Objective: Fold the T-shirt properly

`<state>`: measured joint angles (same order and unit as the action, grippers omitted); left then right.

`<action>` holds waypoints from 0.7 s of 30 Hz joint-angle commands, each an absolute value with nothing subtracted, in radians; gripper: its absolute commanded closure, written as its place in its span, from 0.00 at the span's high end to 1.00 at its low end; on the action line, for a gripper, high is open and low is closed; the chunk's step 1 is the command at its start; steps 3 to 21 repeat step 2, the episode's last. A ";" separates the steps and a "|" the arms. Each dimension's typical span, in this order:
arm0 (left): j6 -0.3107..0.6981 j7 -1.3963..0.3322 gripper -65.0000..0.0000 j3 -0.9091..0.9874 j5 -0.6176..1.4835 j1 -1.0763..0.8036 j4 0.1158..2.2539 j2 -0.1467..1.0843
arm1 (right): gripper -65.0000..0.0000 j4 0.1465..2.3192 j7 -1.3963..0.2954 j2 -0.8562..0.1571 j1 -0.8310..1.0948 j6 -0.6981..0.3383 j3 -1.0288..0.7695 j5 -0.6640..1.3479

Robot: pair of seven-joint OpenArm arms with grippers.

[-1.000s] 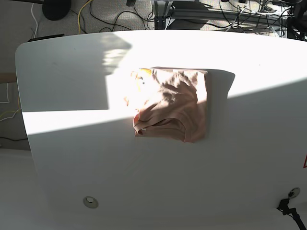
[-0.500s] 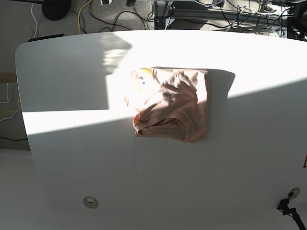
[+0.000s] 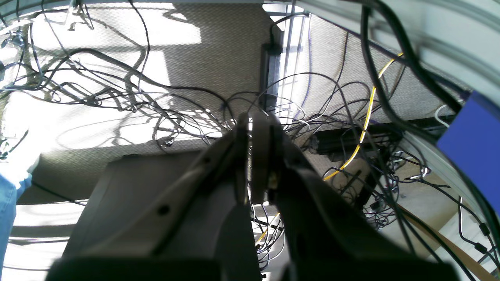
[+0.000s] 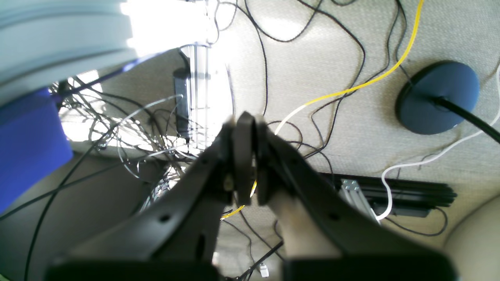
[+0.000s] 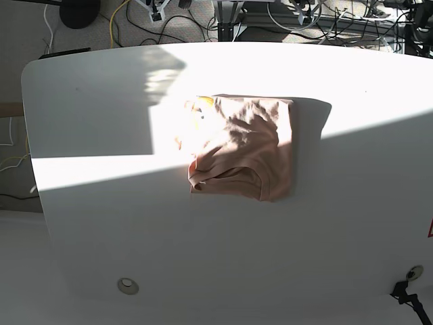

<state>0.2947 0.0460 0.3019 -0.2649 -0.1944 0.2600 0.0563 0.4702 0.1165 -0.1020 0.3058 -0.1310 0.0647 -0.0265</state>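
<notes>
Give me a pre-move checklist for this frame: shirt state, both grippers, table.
1. T-shirt folded into a compact packet on the table: ok, though wrinkled and one side is washed out by sun glare.
2. Left gripper shut and holding nothing: ok.
3. Right gripper shut and holding nothing: ok.
4. Both grippers off the table, over the cabled floor: ok.
5. Fold edges squared and even: cannot tell; the lower left corner looks bunched.
</notes>
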 commanded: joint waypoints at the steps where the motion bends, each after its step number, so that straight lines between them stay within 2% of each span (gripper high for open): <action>1: 0.295 0.050 0.00 0.300 -0.263 -0.182 0.214 0.068 | 0.00 0.472 0.124 -0.105 0.305 -0.128 0.064 -0.028; 21: 0.295 0.050 0.00 0.300 -0.263 -0.166 0.194 0.070 | 0.00 0.470 0.124 -0.105 0.300 -0.128 0.064 -0.028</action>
